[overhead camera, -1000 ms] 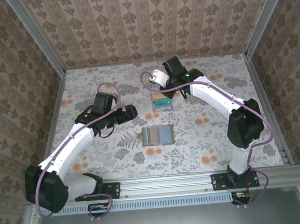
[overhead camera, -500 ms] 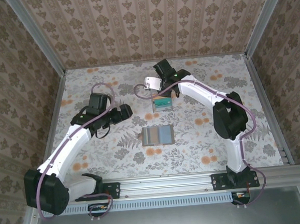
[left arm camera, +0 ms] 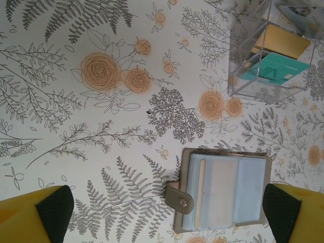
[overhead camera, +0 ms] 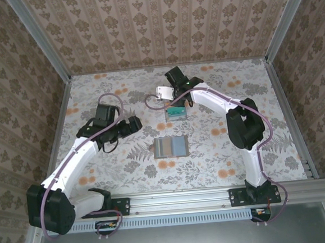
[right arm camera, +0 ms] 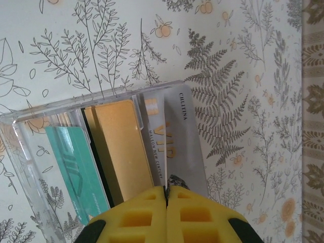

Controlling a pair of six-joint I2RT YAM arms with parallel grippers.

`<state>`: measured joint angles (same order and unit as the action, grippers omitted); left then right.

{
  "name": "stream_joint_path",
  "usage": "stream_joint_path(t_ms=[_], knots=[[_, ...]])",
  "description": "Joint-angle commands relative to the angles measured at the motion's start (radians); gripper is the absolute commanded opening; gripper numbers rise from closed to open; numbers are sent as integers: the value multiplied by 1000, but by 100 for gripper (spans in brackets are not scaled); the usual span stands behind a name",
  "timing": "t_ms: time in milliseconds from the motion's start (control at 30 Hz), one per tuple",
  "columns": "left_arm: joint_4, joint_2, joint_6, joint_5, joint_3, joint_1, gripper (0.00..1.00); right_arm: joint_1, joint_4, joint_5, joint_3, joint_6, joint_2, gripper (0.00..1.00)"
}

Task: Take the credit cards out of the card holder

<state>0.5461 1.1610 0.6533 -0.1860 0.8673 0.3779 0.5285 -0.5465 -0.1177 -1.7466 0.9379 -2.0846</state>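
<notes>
At the centre of the floral table (overhead camera: 238, 149) lies the open olive-grey two-panel card holder (overhead camera: 171, 147), the left gripper (overhead camera: 140, 122) gaping at its ten o'clock. At twelve, the right gripper (right arm camera: 166, 195) pinches a silver plastic card (right arm camera: 177, 136) at a clear box (right arm camera: 76, 98) holding a teal card (right arm camera: 76, 162) and an orange-tan card (right arm camera: 121, 147).
</notes>
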Motion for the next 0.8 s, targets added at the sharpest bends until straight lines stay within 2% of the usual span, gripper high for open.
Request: stream_joint_path(t_ms=[0, 67, 133, 233, 300, 533, 767], knots=[[-2, -26, -8, -11, -12, -8, 100, 5, 3, -8, -5, 21, -15, 0], [-7, -27, -6, -17, -15, -10, 100, 7, 30, -13, -7, 10, -17, 0], [-13, -27, -4, -23, -19, -11, 100, 6, 46, -18, -8, 0, -19, 17], [-14, -29, -4, -27, -20, -10, 100, 6, 91, -64, -9, -10, -26, 18], [-12, -30, -7, -27, -19, -11, 100, 4, 123, -95, -8, -17, -31, 27], [-11, -37, -8, -35, -21, -12, 100, 2, 140, -89, -4, -58, -29, 30], [-44, -28, -6, -94, -23, -10, 100, 5, 156, -55, 22, -229, 56, 32]])
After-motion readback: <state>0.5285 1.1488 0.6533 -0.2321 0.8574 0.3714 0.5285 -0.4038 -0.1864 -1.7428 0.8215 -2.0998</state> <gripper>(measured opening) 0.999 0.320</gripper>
